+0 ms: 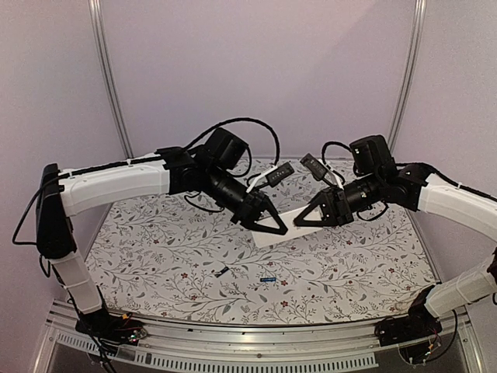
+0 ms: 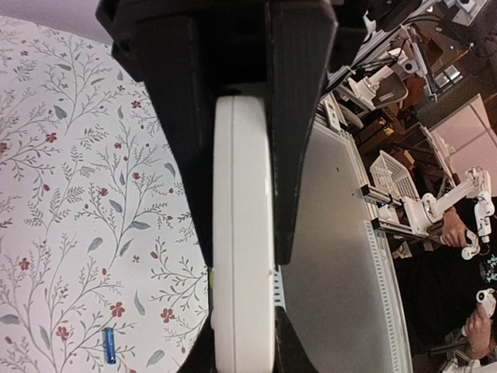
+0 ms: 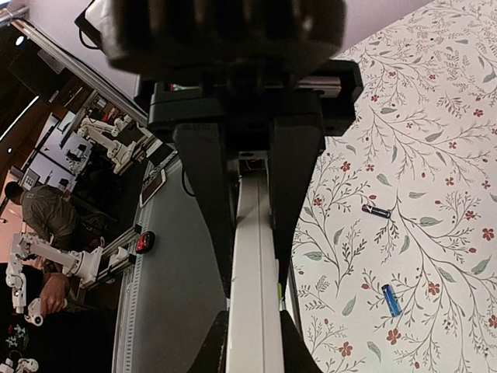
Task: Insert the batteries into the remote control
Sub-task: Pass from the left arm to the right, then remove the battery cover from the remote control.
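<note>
The white remote control [image 1: 281, 224] is held above the floral cloth between both grippers. My left gripper [image 1: 269, 224] is shut on its left end. My right gripper [image 1: 312, 217] is shut on its right end. In the left wrist view the remote [image 2: 242, 318] shows edge-on between the fingers of the left gripper [image 2: 242, 245]. In the right wrist view the remote [image 3: 256, 326] shows edge-on in the right gripper [image 3: 255, 268]. The blackish battery [image 1: 222, 271] and the blue battery [image 1: 269, 279] lie on the cloth below. They also show in the right wrist view, blackish [image 3: 377, 210] and blue [image 3: 391, 300]. The blue battery [image 2: 109, 346] shows in the left wrist view.
The floral cloth [image 1: 155, 256] covers the table. A metal rail [image 1: 233, 342] runs along the near edge between the two arm bases. Light walls with upright metal posts [image 1: 109, 78] stand behind.
</note>
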Action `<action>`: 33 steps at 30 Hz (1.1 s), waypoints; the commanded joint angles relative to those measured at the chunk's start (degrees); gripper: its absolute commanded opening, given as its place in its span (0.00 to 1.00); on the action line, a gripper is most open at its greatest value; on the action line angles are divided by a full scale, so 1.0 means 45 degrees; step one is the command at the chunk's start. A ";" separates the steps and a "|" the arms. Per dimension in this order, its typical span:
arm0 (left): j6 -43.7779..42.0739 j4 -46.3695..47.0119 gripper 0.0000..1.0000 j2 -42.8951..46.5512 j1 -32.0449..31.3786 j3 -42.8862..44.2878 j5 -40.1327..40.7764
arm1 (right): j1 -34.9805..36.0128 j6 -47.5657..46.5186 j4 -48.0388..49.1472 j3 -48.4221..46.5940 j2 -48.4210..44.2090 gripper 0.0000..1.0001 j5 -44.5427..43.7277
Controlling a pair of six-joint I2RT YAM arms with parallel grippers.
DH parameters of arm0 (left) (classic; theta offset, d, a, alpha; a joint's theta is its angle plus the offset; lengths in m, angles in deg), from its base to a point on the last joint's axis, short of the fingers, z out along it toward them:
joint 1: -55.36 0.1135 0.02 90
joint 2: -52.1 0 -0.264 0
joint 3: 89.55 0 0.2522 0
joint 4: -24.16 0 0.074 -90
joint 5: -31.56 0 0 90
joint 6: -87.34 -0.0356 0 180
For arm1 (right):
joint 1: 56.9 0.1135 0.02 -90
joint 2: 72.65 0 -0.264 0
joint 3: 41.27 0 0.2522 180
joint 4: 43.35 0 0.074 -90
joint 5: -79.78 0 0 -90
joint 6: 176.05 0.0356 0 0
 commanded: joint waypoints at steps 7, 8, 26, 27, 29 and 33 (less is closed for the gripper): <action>0.0157 0.0685 0.41 0.0287 0.0517 0.0003 0.0421 | 0.0161 -0.0188 -0.0373 -0.0368 -0.0053 0.00 -0.0163; 0.0387 0.0946 0.50 0.0474 0.0663 -0.0182 0.0712 | 0.0142 -0.0134 -0.0300 -0.0346 -0.0095 0.00 -0.0375; 0.5922 0.9765 0.95 0.4152 0.2119 -0.7156 0.6687 | -0.1442 0.5198 0.6997 0.2392 -0.0713 0.00 -0.3332; 0.6122 0.9804 0.91 0.3880 0.2118 -0.7021 0.6381 | -0.1430 0.5386 0.7139 0.2421 -0.0671 0.00 -0.3276; 0.6632 1.0255 0.84 0.3430 0.2084 -0.6939 0.5925 | -0.1442 0.5495 0.7234 0.2390 -0.0572 0.00 -0.3218; 0.6930 1.0512 0.76 0.2736 0.1801 -0.6439 0.5501 | -0.1426 0.5672 0.7319 0.2347 -0.0433 0.00 -0.3177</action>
